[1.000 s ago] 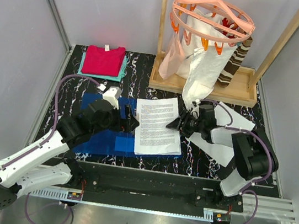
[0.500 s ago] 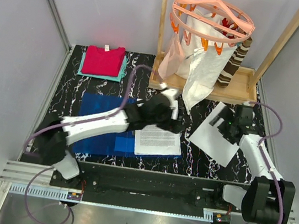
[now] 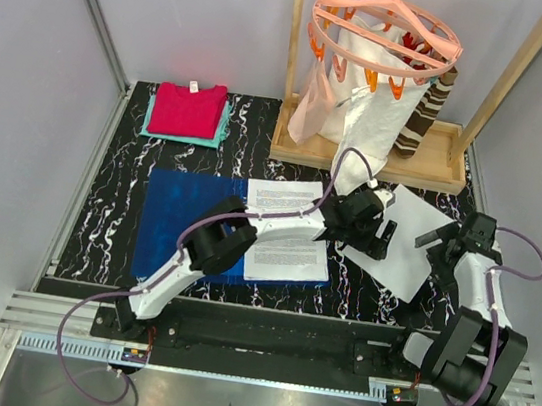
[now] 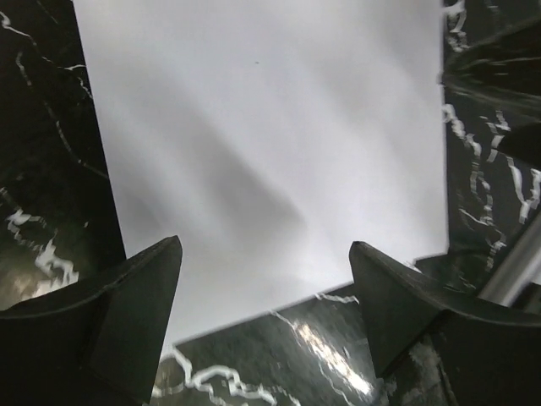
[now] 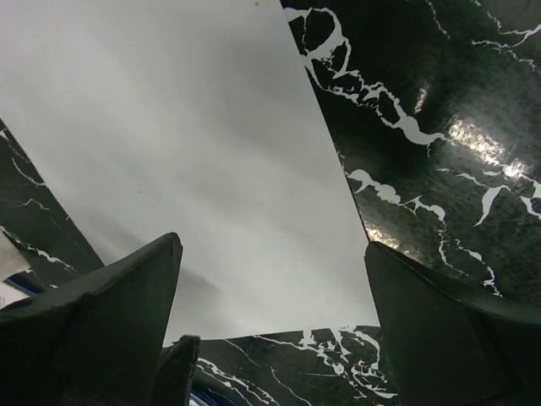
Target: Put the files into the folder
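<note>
Two sheets matter here. The printed sheet [image 3: 287, 231] already lies on the right part of the blue folder [image 3: 183, 221]. The blank sheet [image 3: 411, 251] sits skewed on the dark marbled surface [image 3: 115, 201] just beside the folder's right edge.

Both arms have gathered at that stray page. The left arm stretches across the folder so the left fingers [image 4: 118, 313] hang spread wide over one edge of the page, gripping nothing. The right fingers [image 5: 110, 313] are likewise released and wide apart, straddling the opposite edge.

This pairing likely exists because a thin page lying flat on a hard surface gives no lip to pinch. One side can steady or nudge it while the other works an edge up. The danger is a crease, or the page skating away. Whether the folder lies opened out, I cannot tell.
</note>
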Action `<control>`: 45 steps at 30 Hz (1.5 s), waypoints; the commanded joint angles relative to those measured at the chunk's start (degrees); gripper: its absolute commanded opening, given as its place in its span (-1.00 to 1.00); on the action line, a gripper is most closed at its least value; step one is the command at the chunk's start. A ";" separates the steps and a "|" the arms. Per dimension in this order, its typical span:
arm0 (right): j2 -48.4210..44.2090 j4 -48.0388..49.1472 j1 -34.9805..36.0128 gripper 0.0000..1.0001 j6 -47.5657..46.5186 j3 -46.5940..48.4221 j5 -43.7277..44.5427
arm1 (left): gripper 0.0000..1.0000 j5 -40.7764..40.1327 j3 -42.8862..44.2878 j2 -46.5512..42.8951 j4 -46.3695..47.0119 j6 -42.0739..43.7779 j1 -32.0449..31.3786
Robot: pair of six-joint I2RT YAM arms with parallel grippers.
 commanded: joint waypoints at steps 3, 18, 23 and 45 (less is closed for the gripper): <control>3.38 5.44 -3.79 0.99 -4.75 -0.88 -2.82 | 0.66 1.97 4.67 4.14 0.37 -3.45 2.28; 11.47 13.35 -4.76 0.99 -4.06 -5.36 -19.94 | 0.66 7.07 3.26 8.37 -1.48 -7.05 4.13; 9.28 14.23 -4.84 0.99 -4.15 -5.71 -25.32 | 0.66 8.65 3.17 8.98 -1.48 -6.88 4.66; 2.15 5.88 -5.11 0.99 5.08 -5.89 -0.46 | 0.65 10.68 0.54 8.28 -0.25 -7.05 6.15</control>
